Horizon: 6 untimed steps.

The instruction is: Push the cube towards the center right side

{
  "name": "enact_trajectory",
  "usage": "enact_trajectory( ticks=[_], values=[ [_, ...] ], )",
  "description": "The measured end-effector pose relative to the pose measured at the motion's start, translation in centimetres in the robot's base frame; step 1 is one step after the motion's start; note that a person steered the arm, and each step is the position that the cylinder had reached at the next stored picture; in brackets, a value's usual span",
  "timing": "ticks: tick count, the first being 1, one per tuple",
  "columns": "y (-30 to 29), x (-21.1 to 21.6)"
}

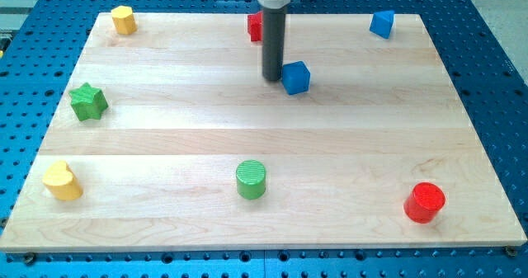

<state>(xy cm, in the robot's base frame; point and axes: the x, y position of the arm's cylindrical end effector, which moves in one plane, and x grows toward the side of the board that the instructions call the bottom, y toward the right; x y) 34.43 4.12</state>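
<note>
A blue cube (296,77) sits on the wooden board (264,138) a little above the middle, toward the view's top. My tip (272,80) rests on the board just left of the cube, touching or almost touching its left side. The dark rod rises from there to the view's top edge.
A red block (255,26) stands behind the rod at the top. A blue triangular block (381,23) is at top right, a yellow block (124,20) at top left, a green star (88,102) at left, a yellow heart (62,181) at bottom left, a green cylinder (251,179) at bottom middle, a red cylinder (424,202) at bottom right.
</note>
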Motion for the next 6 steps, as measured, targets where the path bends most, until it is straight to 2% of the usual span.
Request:
enact_trajectory(
  ticks=[1, 2, 4, 5, 6],
  values=[
    [11.5, 6.7],
    [12.5, 7.2],
    [11.5, 15.7],
    [15.5, 13.9],
    [15.9, 12.4]
  ],
)
